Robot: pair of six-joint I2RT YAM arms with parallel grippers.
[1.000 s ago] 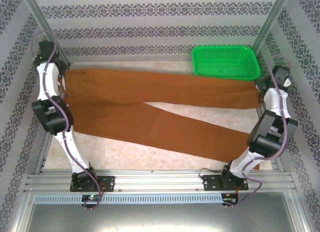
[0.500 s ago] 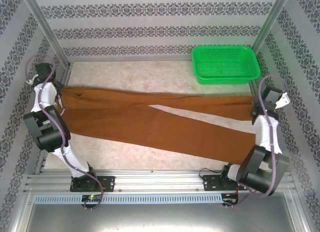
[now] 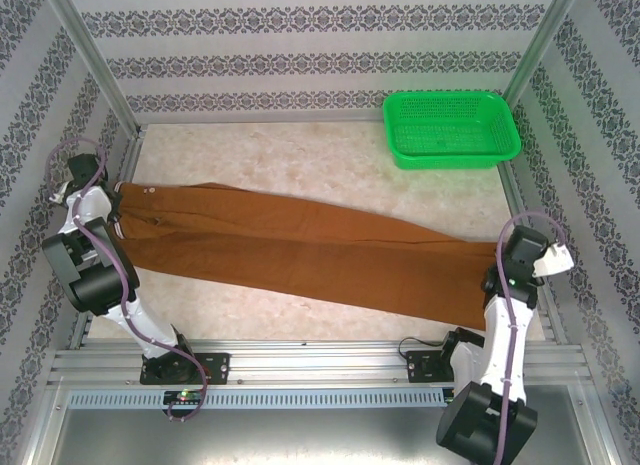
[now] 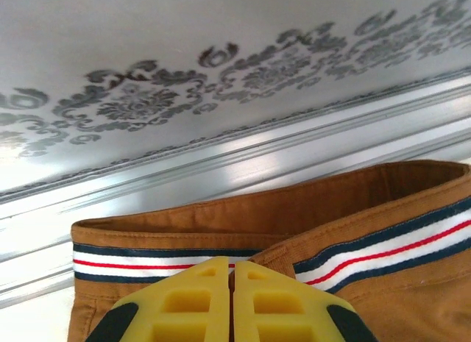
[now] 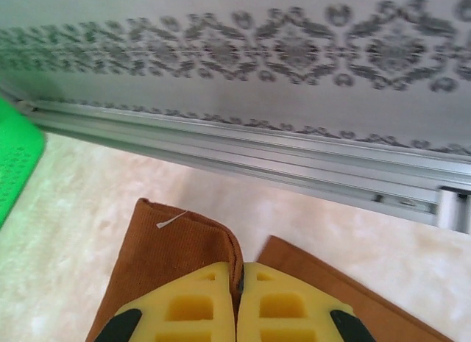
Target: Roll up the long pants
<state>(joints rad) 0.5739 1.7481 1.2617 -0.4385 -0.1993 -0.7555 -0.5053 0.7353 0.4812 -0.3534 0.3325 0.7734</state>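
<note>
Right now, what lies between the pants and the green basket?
Bare tabletop. The top view shows the basket standing clear of the pants, in the far right corner.

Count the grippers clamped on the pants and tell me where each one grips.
2. The left gripper pinches the long pants at the striped waistband, far left; the right gripper pinches the cuff of one leg, far right.

Bright, even light, soft shadows; wrist views slightly blurred, glare on the wall (image 4: 29, 140)
</note>
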